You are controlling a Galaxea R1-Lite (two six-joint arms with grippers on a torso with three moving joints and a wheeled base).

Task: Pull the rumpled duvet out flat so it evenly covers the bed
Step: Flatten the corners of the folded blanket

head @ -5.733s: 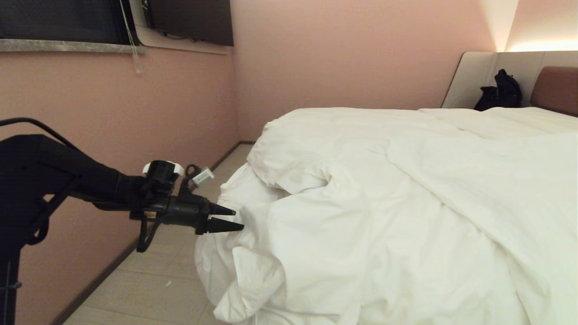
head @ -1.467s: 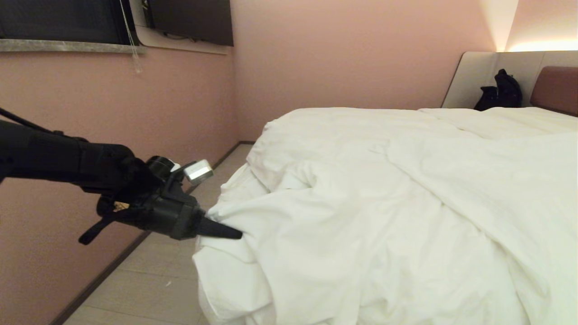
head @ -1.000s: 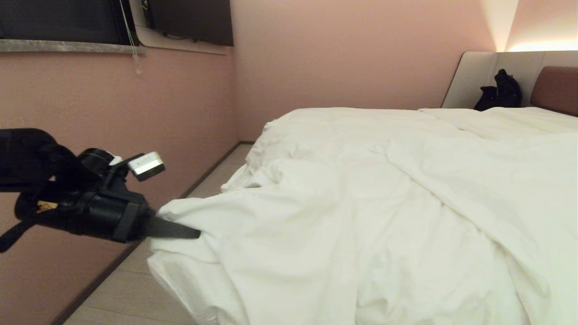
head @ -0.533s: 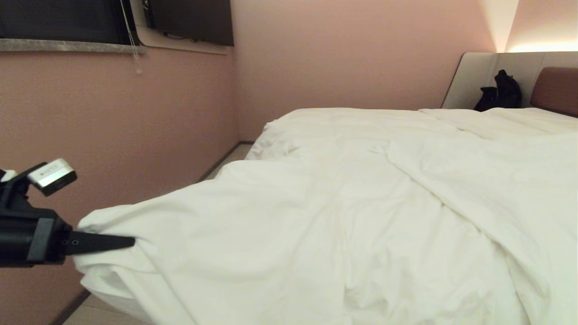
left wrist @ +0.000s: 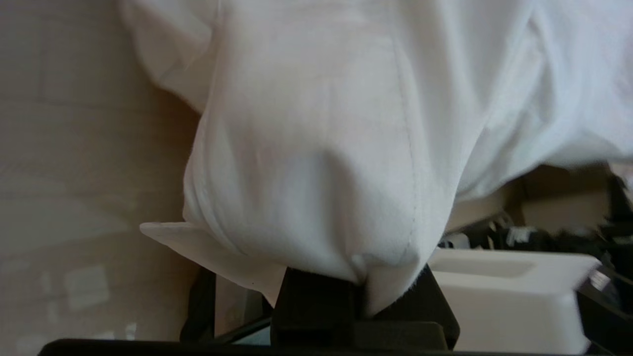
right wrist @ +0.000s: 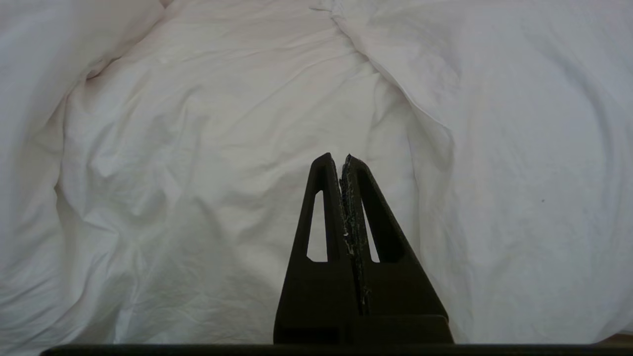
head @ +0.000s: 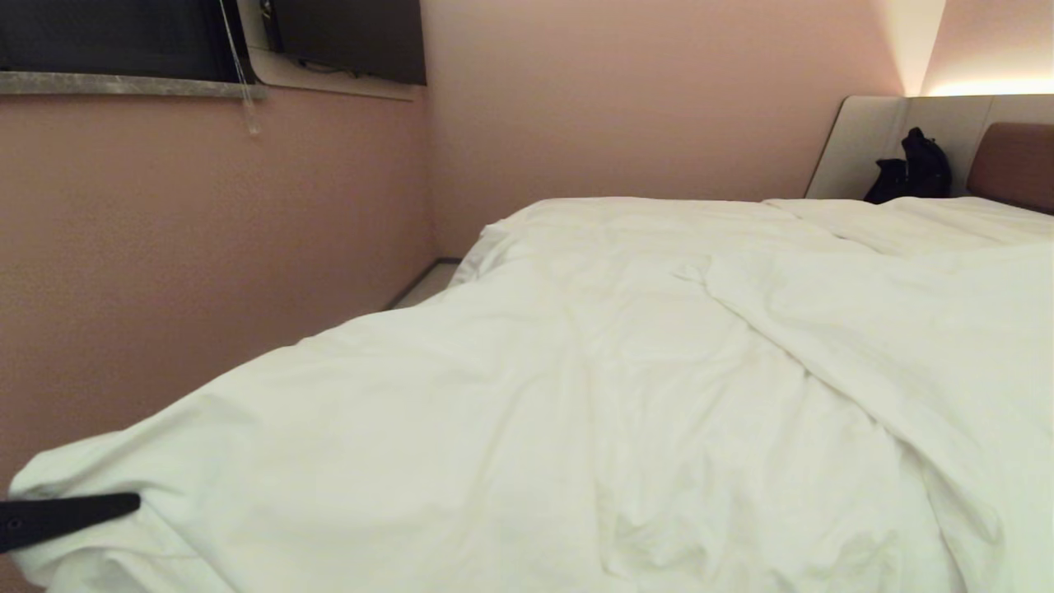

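The white puffy duvet (head: 576, 395) lies over the bed and stretches out past its near left corner, drawn into a long taut sheet. My left gripper (head: 123, 504) is at the head view's lower left edge, shut on the duvet's corner; only a black finger shows there. In the left wrist view the duvet (left wrist: 321, 163) bulges over the left gripper (left wrist: 363, 291), pinched between the black fingers (left wrist: 311, 301). My right gripper (right wrist: 343, 160) hangs shut and empty above the creased duvet (right wrist: 198, 148). The brown headboard (head: 1013, 165) shows at the far right.
A pink wall (head: 206, 247) runs close along the bed's left side, with a narrow strip of floor (head: 424, 288) between. A black bag (head: 914, 169) sits by the grey panel at the head end. A dark window and screen are high on the left wall.
My left gripper, shut on the duvet corner, has swung left and down to the picture's edge. The bunched corner has been drawn out into a long flat stretch.
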